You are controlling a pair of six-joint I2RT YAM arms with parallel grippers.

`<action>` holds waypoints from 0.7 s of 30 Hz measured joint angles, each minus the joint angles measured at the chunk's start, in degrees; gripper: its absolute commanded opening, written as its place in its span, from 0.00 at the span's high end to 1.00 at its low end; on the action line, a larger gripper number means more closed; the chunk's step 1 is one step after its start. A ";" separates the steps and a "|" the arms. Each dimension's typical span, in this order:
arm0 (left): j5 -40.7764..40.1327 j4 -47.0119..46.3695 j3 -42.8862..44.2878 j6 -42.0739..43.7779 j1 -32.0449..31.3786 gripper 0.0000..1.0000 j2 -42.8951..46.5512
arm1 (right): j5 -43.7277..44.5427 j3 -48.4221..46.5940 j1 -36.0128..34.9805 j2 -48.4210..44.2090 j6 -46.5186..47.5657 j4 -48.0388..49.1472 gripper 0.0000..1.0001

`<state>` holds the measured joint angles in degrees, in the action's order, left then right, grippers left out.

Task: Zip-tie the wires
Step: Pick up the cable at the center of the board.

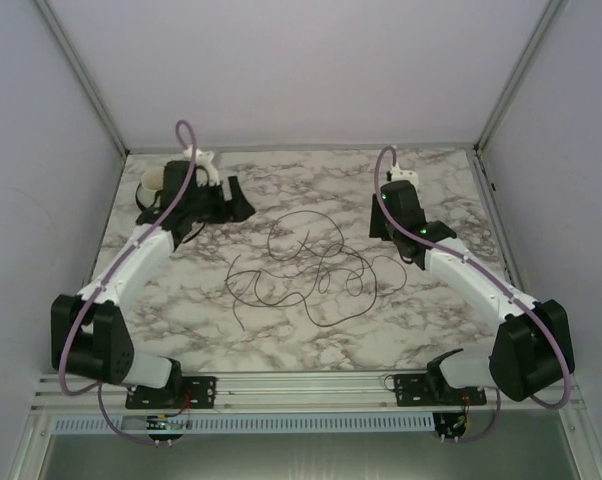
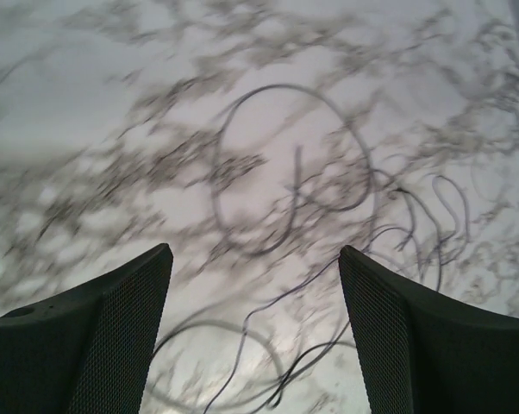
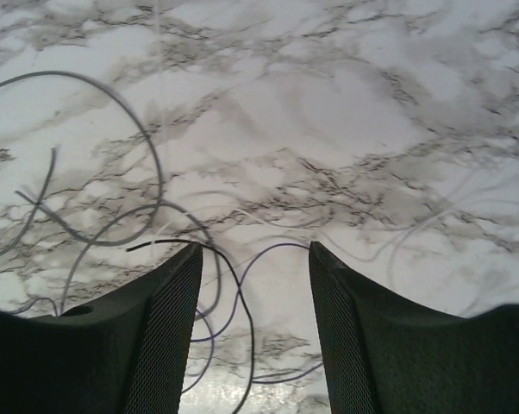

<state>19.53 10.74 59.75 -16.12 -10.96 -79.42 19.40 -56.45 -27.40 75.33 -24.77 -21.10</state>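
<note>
Top view: wires [image 1: 306, 268] lie loose and unbound; my left gripper [image 2: 253, 254] and right gripper [image 3: 255, 250] both gape empty, so tying looks unstarted.

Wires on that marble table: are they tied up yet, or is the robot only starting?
Done: nothing visible; the wires sprawl in loose loops on the marble table, no tie around them. In hand: nothing; the left claw and right claw are open and empty. Left: gathering the loops and tying them.
</note>
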 measured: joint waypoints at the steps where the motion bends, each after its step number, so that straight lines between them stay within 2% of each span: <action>1: 0.57 -0.83 2.27 0.00 -1.49 0.21 -1.66 | -0.48 0.00 -0.33 0.35 -0.11 0.46 0.47; 11: -0.13 -1.03 17.97 -1.03 -15.08 0.23 -27.87 | -1.99 0.00 -1.16 -0.39 -1.49 3.50 0.45; 21: -9.01 5.14 36.50 0.76 -20.35 0.33 -44.41 | -2.29 0.13 -1.16 -1.64 -1.62 4.31 0.44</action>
<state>10.52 15.88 96.25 -15.35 -31.31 -123.83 17.10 -56.31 -28.56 73.69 -26.39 -16.80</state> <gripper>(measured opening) 0.710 0.552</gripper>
